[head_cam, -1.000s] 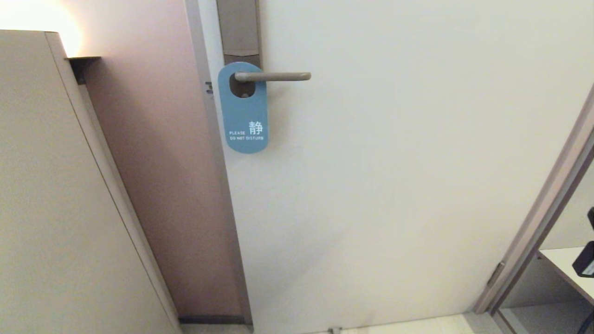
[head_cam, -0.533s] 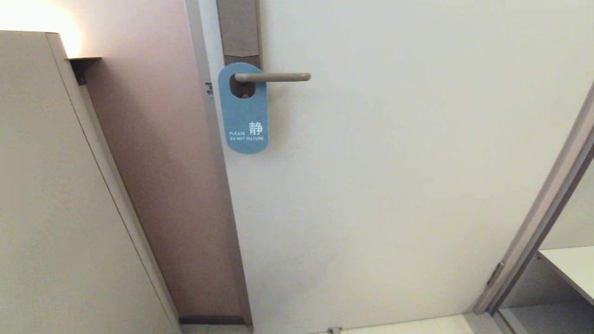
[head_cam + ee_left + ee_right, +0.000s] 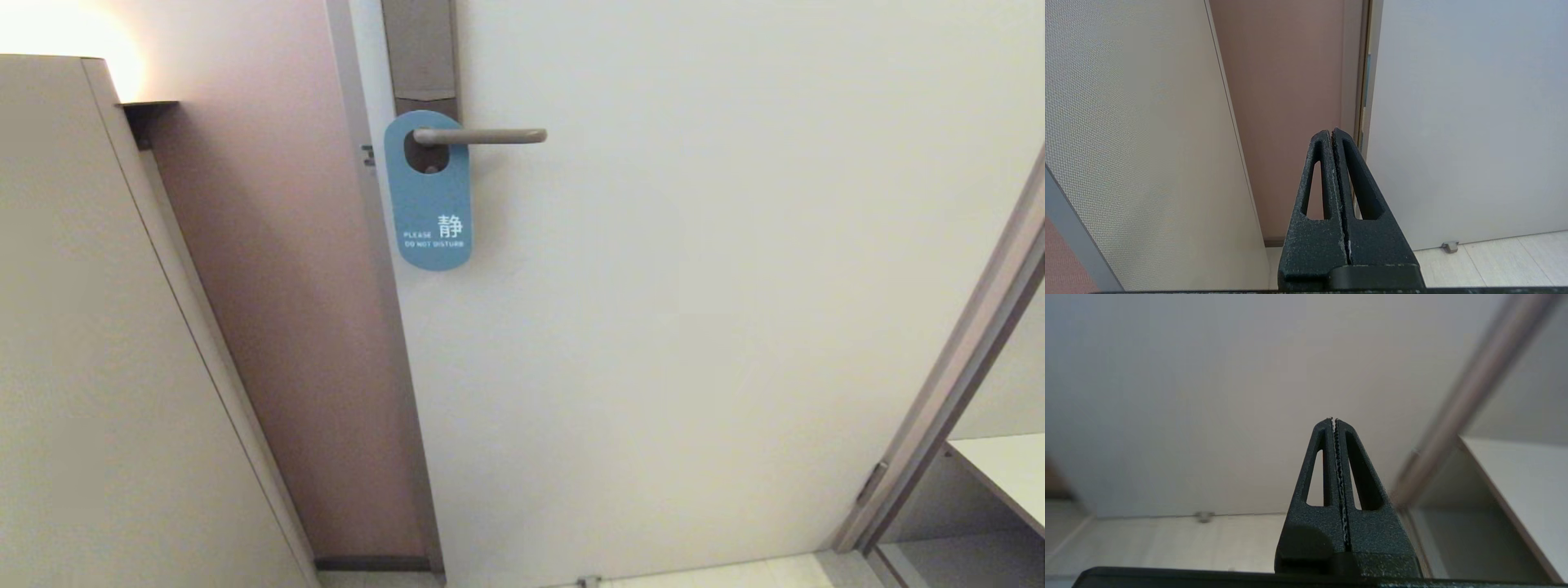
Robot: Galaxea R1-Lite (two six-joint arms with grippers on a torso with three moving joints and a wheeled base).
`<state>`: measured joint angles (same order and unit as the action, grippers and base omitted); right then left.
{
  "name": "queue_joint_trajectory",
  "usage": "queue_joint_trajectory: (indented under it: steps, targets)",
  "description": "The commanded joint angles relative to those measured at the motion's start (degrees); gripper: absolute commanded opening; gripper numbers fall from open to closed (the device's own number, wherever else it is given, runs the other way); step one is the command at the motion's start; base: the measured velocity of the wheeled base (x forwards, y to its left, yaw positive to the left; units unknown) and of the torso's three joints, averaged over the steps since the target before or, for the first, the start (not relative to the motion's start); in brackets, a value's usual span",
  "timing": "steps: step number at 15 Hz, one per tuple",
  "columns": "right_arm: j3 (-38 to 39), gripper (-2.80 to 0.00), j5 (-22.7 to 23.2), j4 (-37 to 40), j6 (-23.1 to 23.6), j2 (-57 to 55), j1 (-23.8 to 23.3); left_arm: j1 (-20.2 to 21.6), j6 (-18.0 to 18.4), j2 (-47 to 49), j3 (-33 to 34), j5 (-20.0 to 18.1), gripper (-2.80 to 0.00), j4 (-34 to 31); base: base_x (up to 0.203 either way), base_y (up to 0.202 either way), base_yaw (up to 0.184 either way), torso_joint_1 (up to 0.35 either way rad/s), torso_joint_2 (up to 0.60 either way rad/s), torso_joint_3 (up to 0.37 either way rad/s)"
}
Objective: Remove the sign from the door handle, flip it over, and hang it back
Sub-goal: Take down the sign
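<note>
The sign hangs blue face out on the handle, its oval hole over the lever's root, its body flat against the door below the handle. It looks light, thin, stiff and probably slick; the free lower end, below the handle, seems the best place to pinch before sliding it off along the lever. Neither arm is near the handle: the left gripper and right gripper are both closed on nothing, low down, facing the door's foot.
</note>
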<state>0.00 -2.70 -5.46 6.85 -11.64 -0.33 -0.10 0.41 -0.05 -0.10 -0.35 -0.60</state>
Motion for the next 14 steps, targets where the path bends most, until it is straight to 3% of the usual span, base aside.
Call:
queue_joint_trajectory:
  steps: [1,4,7,14]
  targets:
    - [-0.1,-2.80,2.4,2.1,0.1,5.7,0.3,0.0,0.0,0.0,0.0,0.0,-2.80,0.0,0.000,0.000,0.000,0.000,0.00,0.000]
    - [-0.2,-2.80,3.9,5.5,-0.8,11.1,0.3,0.0,0.0,0.0,0.0,0.0,-2.80,0.0,0.000,0.000,0.000,0.000,0.00,0.000]
    - [0.0,-2.80,3.1,5.4,-4.5,11.6,0.3,0.0,0.0,0.0,-0.1,0.0,-2.80,0.0,0.000,0.000,0.000,0.000,0.00,0.000]
    - [0.0,-2.80,3.1,5.4,-4.7,11.6,0.3,0.0,0.0,0.0,0.0,0.0,-2.80,0.0,0.000,0.000,0.000,0.000,0.00,0.000]
